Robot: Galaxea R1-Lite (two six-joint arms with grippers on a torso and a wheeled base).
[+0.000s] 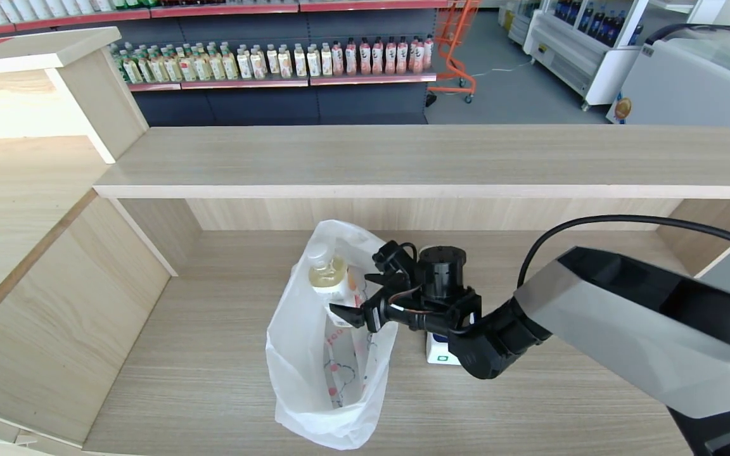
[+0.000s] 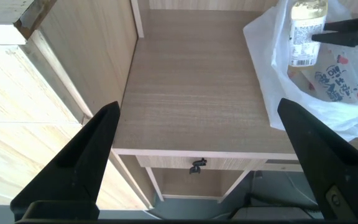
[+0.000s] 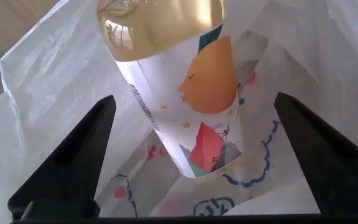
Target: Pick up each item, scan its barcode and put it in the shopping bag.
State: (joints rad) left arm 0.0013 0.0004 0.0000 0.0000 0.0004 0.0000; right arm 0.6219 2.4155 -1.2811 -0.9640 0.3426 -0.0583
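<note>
A clear bottle of pale yellow drink with a white cap and a white and orange label stands tilted in the white plastic shopping bag on the lower counter. My right gripper is at the bag's mouth, open, with its fingers spread on either side of the bottle and not touching it. In the right wrist view the bag's wall lies behind the bottle. My left gripper is open and holds nothing, above the counter's front left part, apart from the bag and bottle.
A small white scanner sits on the counter just right of the bag, under my right arm. A raised wooden ledge runs along the back and a side wall closes the left. Store shelves with bottles stand beyond.
</note>
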